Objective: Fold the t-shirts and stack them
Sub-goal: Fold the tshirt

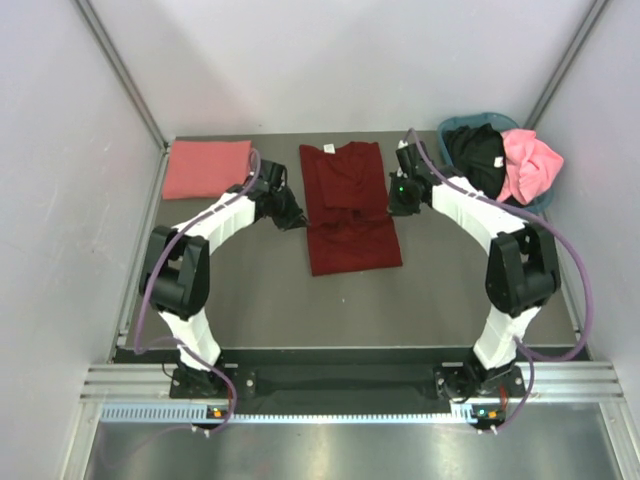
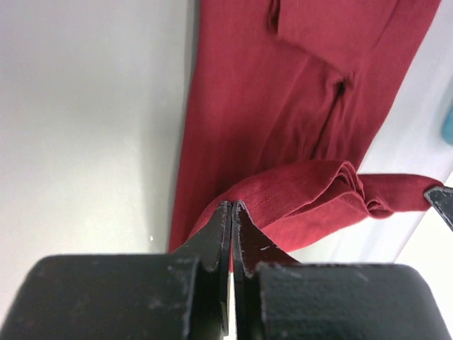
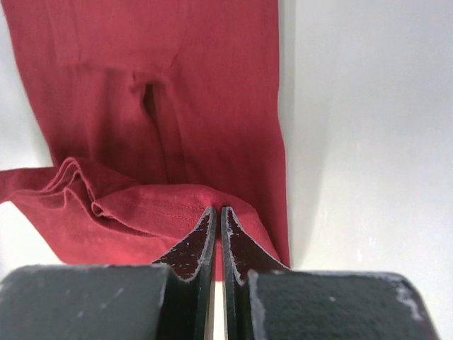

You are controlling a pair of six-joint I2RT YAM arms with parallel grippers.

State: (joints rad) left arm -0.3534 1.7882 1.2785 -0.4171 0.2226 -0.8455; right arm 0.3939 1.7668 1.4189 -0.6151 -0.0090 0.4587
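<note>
A dark maroon t-shirt (image 1: 350,215) lies lengthwise in the middle of the table, collar at the far end. My left gripper (image 1: 298,218) is at its left side and my right gripper (image 1: 397,205) at its right side. Seen from the left wrist, the left gripper (image 2: 232,207) is shut on a stitched fold of the maroon t-shirt (image 2: 283,106). In the right wrist view the right gripper (image 3: 216,211) pinches the same bunched band of the maroon t-shirt (image 3: 163,78). A folded salmon-pink t-shirt (image 1: 205,168) lies at the far left.
A teal-blue basket (image 1: 459,125) stands at the far right corner, holding a black t-shirt (image 1: 478,152) and a bright pink t-shirt (image 1: 528,165). Grey walls close in the table on the left, right and back.
</note>
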